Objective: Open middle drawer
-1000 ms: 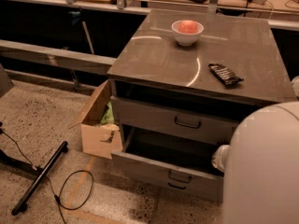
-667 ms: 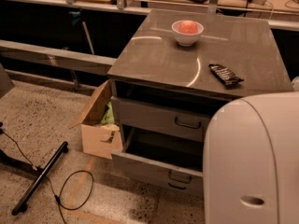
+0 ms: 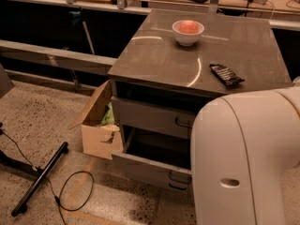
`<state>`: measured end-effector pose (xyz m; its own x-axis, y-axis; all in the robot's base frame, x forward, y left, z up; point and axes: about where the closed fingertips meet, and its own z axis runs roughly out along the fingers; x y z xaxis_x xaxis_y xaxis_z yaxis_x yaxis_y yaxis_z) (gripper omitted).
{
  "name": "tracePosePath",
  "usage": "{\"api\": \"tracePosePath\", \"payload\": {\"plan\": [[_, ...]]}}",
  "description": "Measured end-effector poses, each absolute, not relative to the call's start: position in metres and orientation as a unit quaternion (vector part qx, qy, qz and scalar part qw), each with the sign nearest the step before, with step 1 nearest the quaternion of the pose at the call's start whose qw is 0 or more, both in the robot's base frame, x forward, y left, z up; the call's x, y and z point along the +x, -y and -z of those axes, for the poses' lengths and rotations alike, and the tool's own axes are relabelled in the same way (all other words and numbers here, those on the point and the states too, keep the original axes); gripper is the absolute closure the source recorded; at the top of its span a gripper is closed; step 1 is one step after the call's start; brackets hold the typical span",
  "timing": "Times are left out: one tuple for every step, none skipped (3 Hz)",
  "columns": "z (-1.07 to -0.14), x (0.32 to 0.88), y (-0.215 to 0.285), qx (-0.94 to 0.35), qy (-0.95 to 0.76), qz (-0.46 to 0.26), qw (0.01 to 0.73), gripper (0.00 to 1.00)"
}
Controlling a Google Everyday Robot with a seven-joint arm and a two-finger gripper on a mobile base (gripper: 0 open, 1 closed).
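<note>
The grey cabinet (image 3: 197,55) has three drawers in its front. The middle drawer (image 3: 140,167) stands pulled out toward me, its dark inside (image 3: 154,146) showing below the shut top drawer (image 3: 145,117). Its small dark wire handle (image 3: 180,177) shows just left of my arm. My arm's large white housing (image 3: 243,163) fills the lower right and covers the right part of all the drawer fronts. The gripper is not in view. The bottom drawer is mostly hidden under the open one and behind my arm.
A white bowl (image 3: 188,32) holding something pink and a dark snack packet (image 3: 226,74) lie on the cabinet top. An open cardboard box (image 3: 98,125) stands against the cabinet's left side. A black bar (image 3: 40,179) and a cable loop (image 3: 75,191) lie on the speckled floor.
My arm's white housing has swung in from the right and now covers much more of the lower right. The middle drawer stays pulled out as before.
</note>
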<state>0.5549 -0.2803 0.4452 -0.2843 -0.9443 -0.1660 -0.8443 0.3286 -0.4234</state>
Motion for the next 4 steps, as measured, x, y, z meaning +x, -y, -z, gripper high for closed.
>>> {"api": "tracePosePath", "payload": {"plan": [[-0.44, 0.555, 0.273, -0.566, -0.793, 0.112, 0.195, 1.0], [-0.427, 0.538, 0.266, -0.572, -0.799, 0.083, 0.167, 1.0], [-0.417, 0.517, 0.264, -0.578, -0.803, 0.054, 0.136, 1.0], [-0.413, 0.491, 0.265, -0.585, -0.804, 0.022, 0.106, 1.0]]}}
